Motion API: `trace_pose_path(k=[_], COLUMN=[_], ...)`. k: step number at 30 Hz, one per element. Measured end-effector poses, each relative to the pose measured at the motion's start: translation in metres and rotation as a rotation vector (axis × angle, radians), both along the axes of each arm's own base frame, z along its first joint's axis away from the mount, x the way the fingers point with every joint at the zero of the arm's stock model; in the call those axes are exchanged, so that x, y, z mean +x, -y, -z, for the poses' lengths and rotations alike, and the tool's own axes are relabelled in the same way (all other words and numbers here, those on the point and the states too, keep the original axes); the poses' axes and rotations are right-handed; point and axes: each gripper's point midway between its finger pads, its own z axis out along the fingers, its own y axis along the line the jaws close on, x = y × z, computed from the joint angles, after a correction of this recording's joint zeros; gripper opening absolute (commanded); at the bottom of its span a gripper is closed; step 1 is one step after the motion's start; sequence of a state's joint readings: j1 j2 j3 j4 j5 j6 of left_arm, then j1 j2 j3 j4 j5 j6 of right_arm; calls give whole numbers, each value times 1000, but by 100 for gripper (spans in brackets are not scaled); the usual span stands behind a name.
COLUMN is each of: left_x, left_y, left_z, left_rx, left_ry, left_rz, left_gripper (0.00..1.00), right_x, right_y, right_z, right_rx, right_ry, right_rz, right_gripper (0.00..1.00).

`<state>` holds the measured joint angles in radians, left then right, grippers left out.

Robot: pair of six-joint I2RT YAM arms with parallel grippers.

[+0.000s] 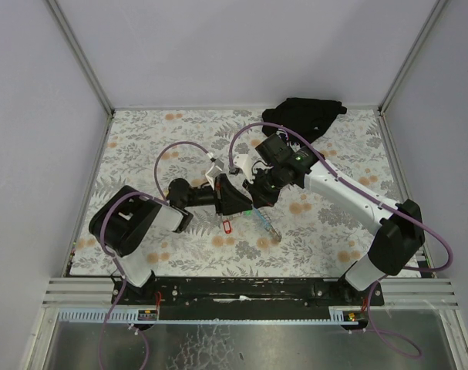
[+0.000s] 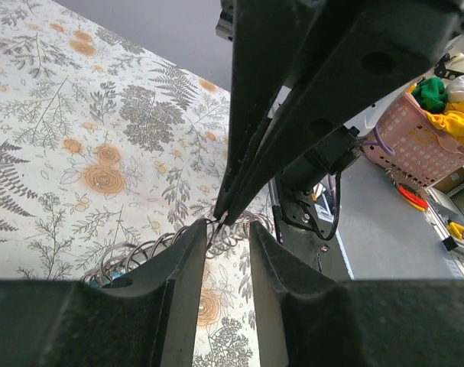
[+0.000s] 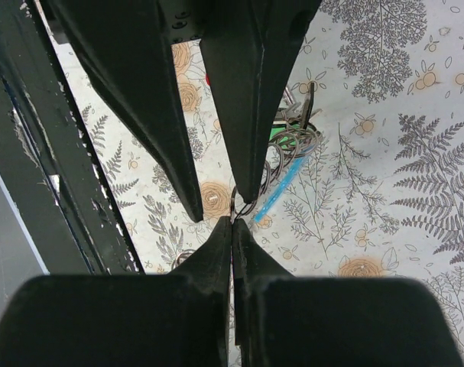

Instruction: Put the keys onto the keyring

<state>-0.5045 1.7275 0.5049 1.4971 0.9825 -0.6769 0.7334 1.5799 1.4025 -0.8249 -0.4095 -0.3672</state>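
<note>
Left tool (image 1: 240,205) & right tool (image 1: 255,202) meet tip to tip mid-surface (image 1: 141,139) in top view. Left arm reaches in from the left, right arm from far right. Red-tagged key (image 1: 226,226) shows just on the near side of left tool. Light-blue strap (image 1: 266,227) runs toward near right, below right tool. Black cloth (image 1: 307,116) is well apart at far edge.

Left wrist view: left tool's fingers (image 2: 186,290) stand apart, partly open, w/ nothing visibly clamped btwn them. Right tool's closed tips point down from above, right at the mouth of that gap, at the thin wire loops of the keyring (image 2: 233,233).

Right wrist view: right tool is shut, pads pressed together. A thin wire rises at its tips; nipped or only touching, can't tell. Ring wire sits dead ahead, btwn left tool's two spread fingers. Strap's long axis runs away up-right, green tag (image 3: 281,138) beyond. My read: both arms are equally near, and the ring lying inside left's gap is what the next move depends on.
</note>
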Motion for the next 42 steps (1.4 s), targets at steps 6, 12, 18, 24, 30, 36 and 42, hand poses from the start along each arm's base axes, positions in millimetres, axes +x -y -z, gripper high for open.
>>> trace_pose_path(k=[6, 12, 18, 24, 30, 36, 42], left_x=[0, 0, -1, -4, -5, -5, -3], left_y=[3, 3, 6, 8, 9, 9, 7], left_z=[6, 6, 6, 7, 9, 9, 13], left_rx=[8, 9, 9, 13, 18, 11, 15], left_ry=[-18, -17, -11, -6, 5, 12, -8], left_rz=[7, 10, 22, 39, 50, 36, 9], left_gripper=[26, 16, 13, 7, 0, 0, 0], right_x=[-1, -1, -3, -7, -9, -10, -18], right_y=[1, 1, 2, 3, 4, 5, 11], right_z=[1, 2, 2, 3, 3, -2, -31], right_rx=[-3, -2, -7, -9, -14, 31, 198], right_ry=[-3, -6, -14, -29, -40, 8, 72], right_rz=[0, -2, -3, -7, -10, -4, 31], right_gripper=[0, 0, 0, 0, 5, 17, 25])
